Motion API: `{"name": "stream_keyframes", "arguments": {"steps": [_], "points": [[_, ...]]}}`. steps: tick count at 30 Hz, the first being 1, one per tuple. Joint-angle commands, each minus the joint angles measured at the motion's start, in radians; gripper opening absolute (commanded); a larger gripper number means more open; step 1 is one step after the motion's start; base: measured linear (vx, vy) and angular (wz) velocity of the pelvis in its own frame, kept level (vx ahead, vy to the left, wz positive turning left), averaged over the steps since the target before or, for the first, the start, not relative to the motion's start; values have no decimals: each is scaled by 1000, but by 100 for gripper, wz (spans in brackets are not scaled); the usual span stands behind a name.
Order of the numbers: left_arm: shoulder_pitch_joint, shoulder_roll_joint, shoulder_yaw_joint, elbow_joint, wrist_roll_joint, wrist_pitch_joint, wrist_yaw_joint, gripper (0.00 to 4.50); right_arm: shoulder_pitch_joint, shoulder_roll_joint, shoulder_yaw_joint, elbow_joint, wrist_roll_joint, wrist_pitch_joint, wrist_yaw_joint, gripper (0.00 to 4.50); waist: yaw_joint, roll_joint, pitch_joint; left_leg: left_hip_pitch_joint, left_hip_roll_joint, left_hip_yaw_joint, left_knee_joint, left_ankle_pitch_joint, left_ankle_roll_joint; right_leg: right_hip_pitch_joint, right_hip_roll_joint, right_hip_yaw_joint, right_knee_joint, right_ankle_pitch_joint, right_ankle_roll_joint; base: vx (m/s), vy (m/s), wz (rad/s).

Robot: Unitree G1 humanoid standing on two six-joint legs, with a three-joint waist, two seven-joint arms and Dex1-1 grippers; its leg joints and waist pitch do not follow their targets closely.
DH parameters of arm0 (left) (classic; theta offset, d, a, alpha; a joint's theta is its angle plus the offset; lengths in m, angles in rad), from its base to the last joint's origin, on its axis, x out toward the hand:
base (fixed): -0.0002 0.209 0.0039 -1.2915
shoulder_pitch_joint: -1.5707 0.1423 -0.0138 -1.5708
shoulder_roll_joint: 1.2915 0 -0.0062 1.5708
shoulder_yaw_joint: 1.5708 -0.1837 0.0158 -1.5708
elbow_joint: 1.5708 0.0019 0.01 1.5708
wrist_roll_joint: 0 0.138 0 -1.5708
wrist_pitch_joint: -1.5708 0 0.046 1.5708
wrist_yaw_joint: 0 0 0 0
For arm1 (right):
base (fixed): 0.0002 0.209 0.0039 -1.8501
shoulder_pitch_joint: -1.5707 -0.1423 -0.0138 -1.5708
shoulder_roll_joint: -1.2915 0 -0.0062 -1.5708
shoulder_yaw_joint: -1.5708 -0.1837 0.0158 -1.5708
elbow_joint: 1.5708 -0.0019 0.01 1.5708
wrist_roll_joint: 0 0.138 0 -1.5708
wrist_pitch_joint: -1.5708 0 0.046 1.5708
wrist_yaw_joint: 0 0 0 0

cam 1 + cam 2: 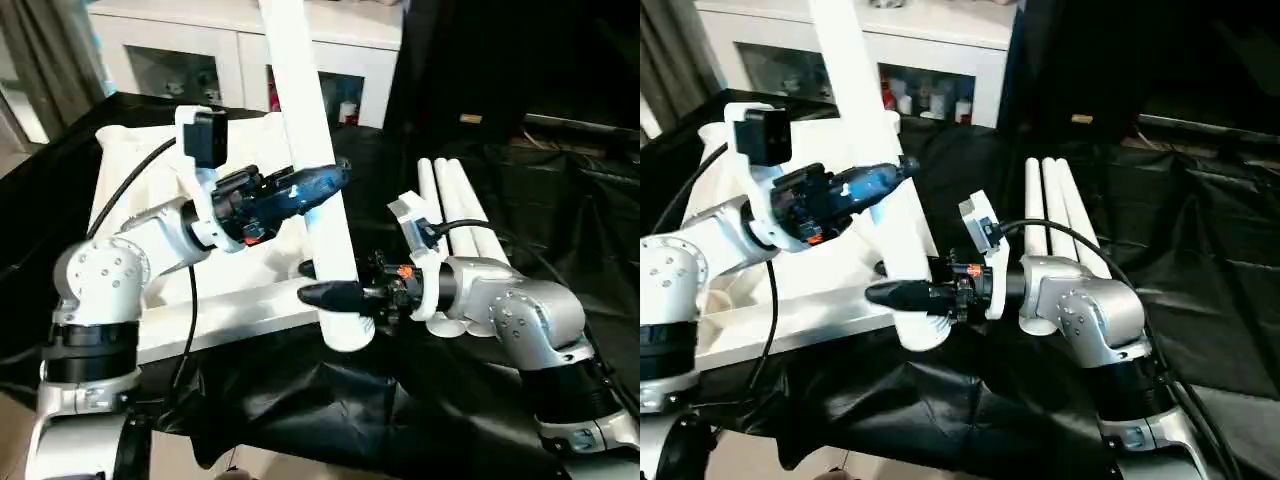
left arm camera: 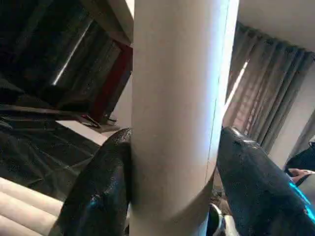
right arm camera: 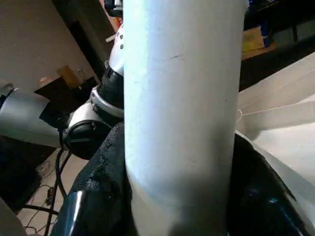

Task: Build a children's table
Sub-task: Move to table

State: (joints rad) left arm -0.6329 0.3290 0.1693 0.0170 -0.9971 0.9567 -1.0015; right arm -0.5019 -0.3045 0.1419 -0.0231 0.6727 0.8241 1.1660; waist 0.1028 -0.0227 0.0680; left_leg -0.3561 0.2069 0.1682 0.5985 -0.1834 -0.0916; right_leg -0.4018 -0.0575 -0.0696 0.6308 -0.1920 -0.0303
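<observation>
A white table leg [image 1: 318, 140] is held tilted in the air over the near corner of the children's table top [image 1: 235, 305], which lies on black cloth. Its wide lower end [image 1: 350, 335] is above the top's front edge. My right gripper [image 1: 335, 298] is shut on the leg just above that end, and both pads [image 3: 106, 167] press against it. My left gripper [image 1: 335, 180] reaches across the leg higher up. One of its fingers [image 2: 101, 187] lies against the leg while the other [image 2: 251, 182] stands slightly off it, so it is open around the leg.
Three more white legs [image 1: 455, 205] lie side by side on the black cloth [image 1: 380, 410] to the right of the top. A white cabinet with glass doors [image 1: 220, 55] stands behind. Dark furniture fills the back right.
</observation>
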Motion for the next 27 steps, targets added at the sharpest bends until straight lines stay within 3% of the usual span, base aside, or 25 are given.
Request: {"name": "stream_keyframes", "arguments": {"steps": [1, 7, 9, 10, 12, 15, 17, 19, 21, 22, 25, 27], "points": [[-25, 1, -17, -6, -12, 9, -12, 234, 10, -15, -13, -21, 16, 15, -4, 194, 4, 18, -79, 2, 15, -3, -62, -130, -11, 64, -67, 50, -74, -137, -177, 0, 0, 0], [-19, -11, -13, 2, -1, 3, 16, 190, 15, -14, -14, -32, 19, 15, -17, 194, 9, 17, -79, 2, 16, -3, -62, -134, -14, 64, -68, 50, -75, -146, -171, 0, 0, 0], [-20, -15, -14, 7, 18, -15, 40, 187, 13, -11, -8, -28, -13, -22, -42, 194, 10, 16, -79, 1, 16, -3, -62, -129, -16, 65, -68, 50, -74, -140, -171, 0, 0, 0], [-24, -19, -18, 16, 54, -41, 76, 186, 3, 2, -7, -8, -36, -38, -72, 250, 10, 18, -80, 1, 16, -4, -62, -126, -20, 64, -69, 50, -74, -136, -170, 0, 0, 0], [-31, -23, -25, 26, 97, -73, 113, 186, -8, 24, -13, 13, -61, -59, -120, 266, 8, 13, -79, 0, 14, -3, -62, -128, -24, 65, -67, 50, -76, -143, -164, 0, 0, 0], [-41, -28, -35, 42, 145, -100, 163, 185, -14, 33, -1, 19, -103, -93, -158, 297, 8, 15, -79, 1, 14, -4, -62, -128, -30, 66, -69, 50, -77, -174, -142, 0, 0, 0], [-58, -30, -59, 58, 232, -137, 251, 185, -31, 70, 46, 52, -227, -174, -292, 309, 4, 15, -80, 1, 13, -5, -62, -110, -40, 62, -66, 50, -75, -145, -138, 0, 0, 0], [-68, -25, -88, 59, 308, -152, 331, 185, -48, 101, 69, 95, -291, -205, -388, 310, 2, 18, -81, 3, 15, -6, -63, -110, -50, 62, -67, 50, -70, -132, -142, 0, 0, 0], [-75, -32, -88, 64, 330, -154, 381, 185, -58, 121, 73, 122, -320, -221, -439, 310, -4, 17, -81, 2, 13, -6, -63, -111, -56, 64, -67, 51, -68, -123, -146, 0, 0, 0], [-91, -52, -87, 71, 392, -158, 510, 185, -81, 154, 96, 184, -381, -246, -523, 310, -7, 18, -82, 0, 14, -6, -62, -109, -57, 65, -67, 51, -66, -105, -149, 0, 0, 0], [-98, -85, -68, 42, 418, -136, 624, 185, -110, 213, 84, 264, -415, -268, -626, 310, -17, 13, -81, -3, 12, -6, -62, -111, -56, 68, -67, 51, -67, -101, -156, 0, 0, 0], [-96, -101, -65, 12, 424, -118, 662, 185, -123, 245, 67, 300, -422, -283, -664, 310, -17, 15, -83, -3, 14, -5, -61, -100, -51, 66, -68, 52, -62, -72, -163, 0, 0, 0]]}}
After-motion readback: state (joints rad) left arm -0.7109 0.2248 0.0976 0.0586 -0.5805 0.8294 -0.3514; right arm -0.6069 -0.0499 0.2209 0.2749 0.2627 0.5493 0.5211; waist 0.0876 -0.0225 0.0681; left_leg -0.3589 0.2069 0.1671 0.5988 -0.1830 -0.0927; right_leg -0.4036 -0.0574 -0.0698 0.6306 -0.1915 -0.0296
